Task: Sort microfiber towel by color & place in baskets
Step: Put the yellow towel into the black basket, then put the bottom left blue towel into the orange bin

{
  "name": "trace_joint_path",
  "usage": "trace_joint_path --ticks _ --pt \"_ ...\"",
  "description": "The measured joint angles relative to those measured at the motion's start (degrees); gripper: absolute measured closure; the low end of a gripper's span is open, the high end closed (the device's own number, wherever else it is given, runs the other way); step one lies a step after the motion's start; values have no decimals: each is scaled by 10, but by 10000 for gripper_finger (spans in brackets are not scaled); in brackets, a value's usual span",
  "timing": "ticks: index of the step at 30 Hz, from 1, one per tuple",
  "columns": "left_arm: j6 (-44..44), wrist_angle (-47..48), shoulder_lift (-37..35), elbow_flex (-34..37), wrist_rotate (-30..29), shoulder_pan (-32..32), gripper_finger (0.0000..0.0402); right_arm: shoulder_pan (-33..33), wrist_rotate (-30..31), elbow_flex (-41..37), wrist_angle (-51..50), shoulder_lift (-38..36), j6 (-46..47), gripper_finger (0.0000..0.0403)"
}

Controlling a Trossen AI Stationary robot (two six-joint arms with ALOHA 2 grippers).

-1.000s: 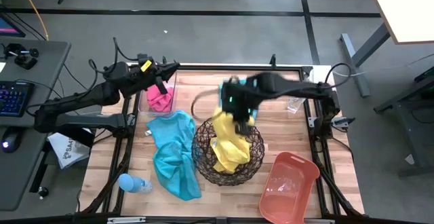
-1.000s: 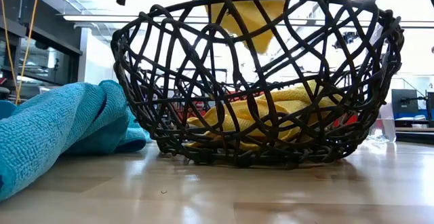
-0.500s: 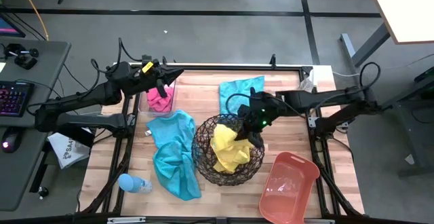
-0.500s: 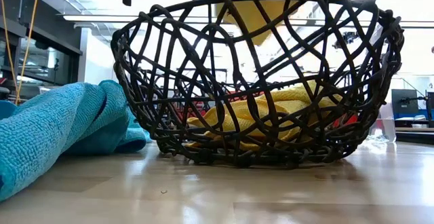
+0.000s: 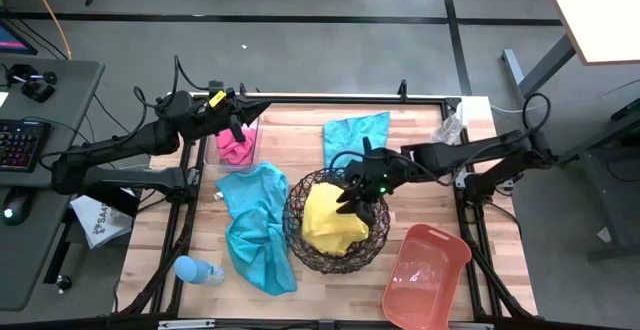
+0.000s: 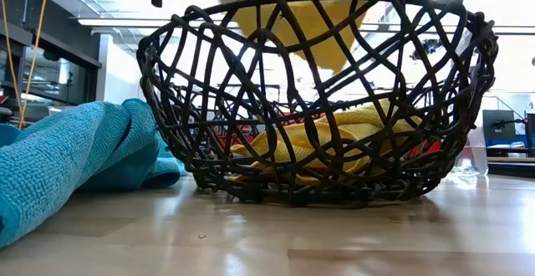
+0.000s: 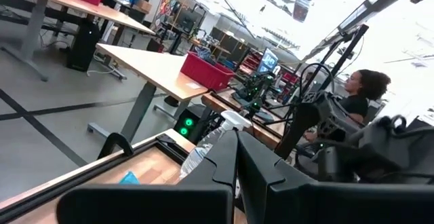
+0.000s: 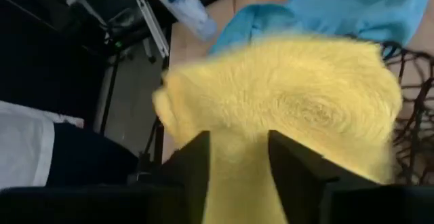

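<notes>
Right gripper (image 5: 362, 192), letting go of a yellow towel (image 5: 330, 215), hangs over the wire-mesh basket (image 5: 297, 242). Advise opening fully until the cloth drops in. Left gripper (image 5: 243, 116) waits, fingers together, above the clear bin (image 5: 212, 150).

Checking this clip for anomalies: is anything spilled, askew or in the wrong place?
Little stands out. The salmon tub sits askew at the table's front edge, and a blue bottle lies on its side near the big teal towel. The right claw is releasing a yellow towel over the wire basket, matching the yellow inside.
</notes>
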State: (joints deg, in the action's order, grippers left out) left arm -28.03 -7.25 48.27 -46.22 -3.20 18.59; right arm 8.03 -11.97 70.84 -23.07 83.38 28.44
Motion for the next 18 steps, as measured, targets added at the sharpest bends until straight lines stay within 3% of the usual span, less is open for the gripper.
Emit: trace_joint_path --ticks 5,10,18 --pt "-3 0 0 0 0 0 401 -3 8 45 -72 -2 -60 154" --pt "41 24 12 -8 9 -13 401 -16 9 98 -151 -2 -131 103" --pt "182 484 124 -206 80 -103 397 -56 61 158 -251 -2 -174 96"
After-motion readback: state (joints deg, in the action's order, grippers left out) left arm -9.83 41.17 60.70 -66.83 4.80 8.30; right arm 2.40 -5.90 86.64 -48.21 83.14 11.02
